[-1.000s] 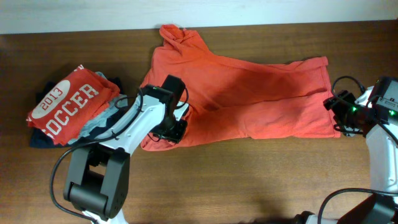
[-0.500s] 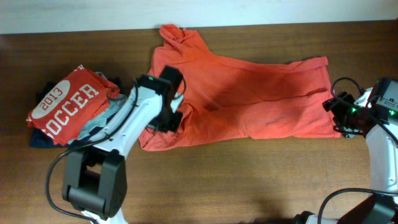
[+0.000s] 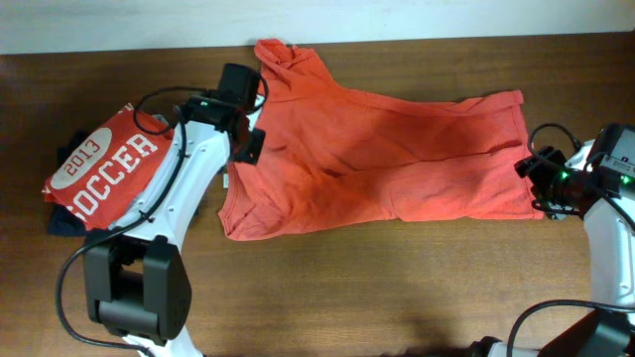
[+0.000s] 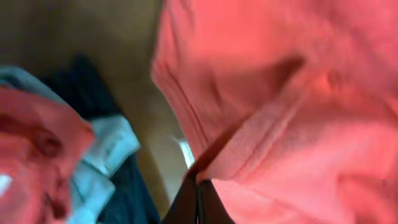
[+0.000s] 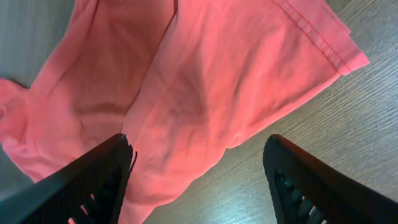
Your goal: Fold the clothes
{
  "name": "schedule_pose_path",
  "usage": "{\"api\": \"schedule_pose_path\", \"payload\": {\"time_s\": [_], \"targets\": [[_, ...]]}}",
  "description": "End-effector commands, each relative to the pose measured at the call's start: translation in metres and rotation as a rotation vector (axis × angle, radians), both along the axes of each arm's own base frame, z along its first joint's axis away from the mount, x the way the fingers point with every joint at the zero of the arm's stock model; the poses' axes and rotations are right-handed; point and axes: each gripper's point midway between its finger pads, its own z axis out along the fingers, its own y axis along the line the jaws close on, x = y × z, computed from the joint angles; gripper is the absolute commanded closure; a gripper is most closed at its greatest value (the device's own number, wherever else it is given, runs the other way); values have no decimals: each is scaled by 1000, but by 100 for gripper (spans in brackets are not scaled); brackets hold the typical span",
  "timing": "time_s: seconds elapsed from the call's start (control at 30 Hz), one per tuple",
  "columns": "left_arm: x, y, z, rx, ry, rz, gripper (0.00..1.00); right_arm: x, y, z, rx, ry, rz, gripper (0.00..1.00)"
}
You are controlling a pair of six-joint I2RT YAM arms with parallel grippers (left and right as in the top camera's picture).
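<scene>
Orange-red T-shirt: lies rumpled across the upper centre of the overhead frame on the wooden table, long axis running left to right, stitched hem at the right end, a bunched part pointing to the upper left. Left gripper: arm reaches up from the lower left to the shirt's left edge, jaws pressed together on a fold of its cloth. Right gripper: at the frame's right edge above the hem corner, jaws spread wide, holding nothing.
</scene>
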Motion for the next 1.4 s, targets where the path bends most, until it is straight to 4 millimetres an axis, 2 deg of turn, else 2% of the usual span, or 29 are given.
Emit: {"api": "schedule_pose_path", "payload": {"time_s": [0.0,0.13,0.37,0.47,0.53,0.57,0.63,0.73,0.8,1.03,1.13,1.37], "targets": [[15,5,13,13,-72,-21,99,2,2,6,-9,-16,19,30],[23,3,15,21,-100,-43,93,1,2,5,-7,-11,19,30],[39,0,20,27,-161,-76,92,1,3,5,-6,-10,19,30],[41,2,21,28,-167,-69,60,0,3,5,-4,-7,19,30],[31,2,16,8,-128,-37,53,-1,4,4,-4,-2,22,30],[19,2,10,-18,-75,1,47,-1,4,4,-12,-3,35,30],[-6,-1,-1,-68,32,46,41,-2,4,4,-12,1,38,30],[-43,-7,-16,-137,193,131,40,-3,4,3,-10,3,38,30],[-57,-12,-29,-175,255,152,40,-3,4,3,-10,3,38,30],[-83,-13,-85,-212,319,174,38,-3,4,3,-10,3,38,30],[-80,-10,-94,-225,297,199,40,-3,4,3,-10,3,38,30],[-57,-9,-94,-249,201,198,48,-3,4,3,-10,4,38,30]]}}
